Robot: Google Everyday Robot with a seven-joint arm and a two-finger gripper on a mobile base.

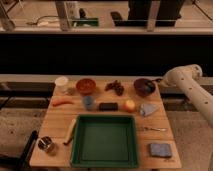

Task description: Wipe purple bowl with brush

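The purple bowl (pixel 144 86), round and dark purple-maroon, is sitting upright with its opening facing up, beyond the far right corner of the green tray (pixel 105 142); the gripper (pixel 159 80) is hanging farther right, just beside its rim

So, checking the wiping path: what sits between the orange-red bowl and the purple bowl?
Camera view: a dark clump. The gripper is beside the purple bowl.

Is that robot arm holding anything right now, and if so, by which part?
It cannot be told. The gripper is at the rim of the purple bowl, and nothing shows clearly in it.
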